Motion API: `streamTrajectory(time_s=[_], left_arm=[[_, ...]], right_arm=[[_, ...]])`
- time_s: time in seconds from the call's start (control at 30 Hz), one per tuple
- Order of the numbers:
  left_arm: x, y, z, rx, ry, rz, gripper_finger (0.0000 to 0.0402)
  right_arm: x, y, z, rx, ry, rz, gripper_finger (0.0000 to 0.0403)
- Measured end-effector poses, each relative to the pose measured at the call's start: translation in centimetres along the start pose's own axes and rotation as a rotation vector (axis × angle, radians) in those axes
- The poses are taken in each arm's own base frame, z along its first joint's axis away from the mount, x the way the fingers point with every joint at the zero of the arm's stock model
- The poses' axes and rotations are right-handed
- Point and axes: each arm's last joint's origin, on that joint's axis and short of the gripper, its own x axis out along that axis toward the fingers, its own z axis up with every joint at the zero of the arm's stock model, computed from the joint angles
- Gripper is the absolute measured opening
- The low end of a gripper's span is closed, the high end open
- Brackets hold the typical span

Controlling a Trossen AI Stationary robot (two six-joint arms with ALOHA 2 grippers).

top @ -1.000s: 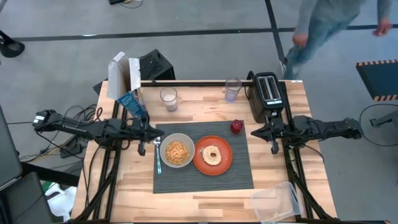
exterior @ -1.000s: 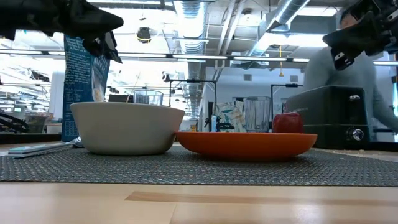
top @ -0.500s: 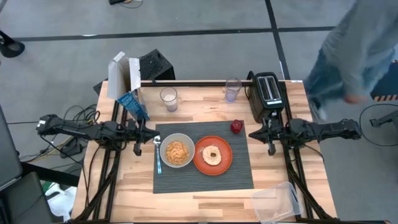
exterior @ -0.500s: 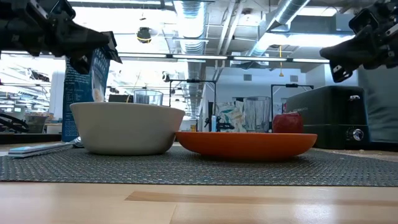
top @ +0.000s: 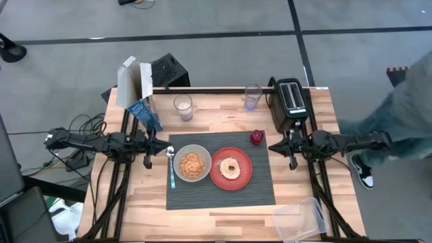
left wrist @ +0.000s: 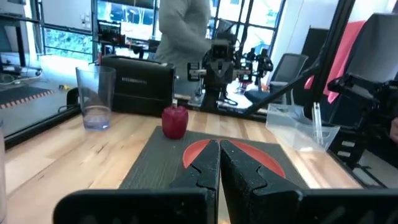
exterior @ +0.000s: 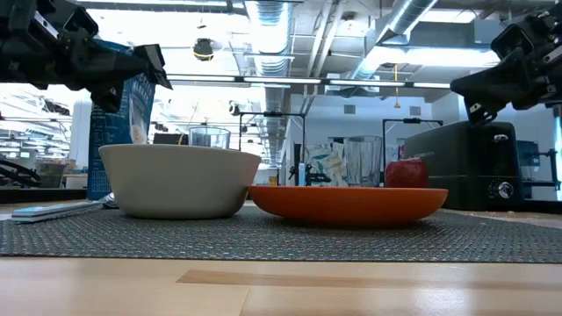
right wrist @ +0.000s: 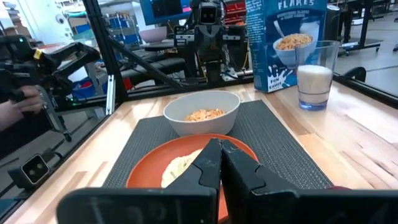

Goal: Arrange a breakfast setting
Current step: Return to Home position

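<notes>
- Since a second ago the left arm has folded back, away from the bowl, the right arm has hardly shifted, and a person point(top: 398, 118) walking beyond the bench has reached its right side; nothing in the setting has moved.
- On the bench point(top: 202, 111), the left fingers point(left wrist: 217, 149) and right fingers point(right wrist: 219, 148) face each other across the setting. Both pairs are pressed together, hold nothing and hang clear above the surface.
- Between the two pairs lies the ribbed placemat point(top: 223, 196), flat and square to the bench. It looks light and floppy, so I would drag it by an edge, not lift it.
- Ahead of the right fingers sits the red-orange plate point(top: 247, 177) with a bagel point(top: 230, 167) on it. It looks stiff and smooth, best pinched at the rim and kept level.
- Ahead of the left fingers stands the pale bowl point(top: 192, 147), touching or nearly touching the plate. It holds cereal point(top: 192, 164), so tilting would spill it; take it by the rim.
- Closest to the left fingers, between them and the bowl, lies the spoon point(top: 171, 174). It is thin, hard, likely slippery and flat on the mat; mid-handle is the place to grip.
- Near the right fingers, at the mat's corner by the toaster point(top: 291, 101), sits the apple point(top: 256, 138). It is round and could roll, so grip it across its widest part.
</notes>
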Motion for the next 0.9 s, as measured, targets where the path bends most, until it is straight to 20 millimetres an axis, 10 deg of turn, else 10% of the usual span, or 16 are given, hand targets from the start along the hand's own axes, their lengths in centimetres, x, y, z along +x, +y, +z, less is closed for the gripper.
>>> streamTrajectory(time_s=[0.9], left_arm=[[-1.04, 0.24, 0.13, -0.046, -0.030, 0.007, 0.0000]], right_arm=[[-0.57, -0.67, 0.36, -0.042, -0.053, -0.030, 0.0033]])
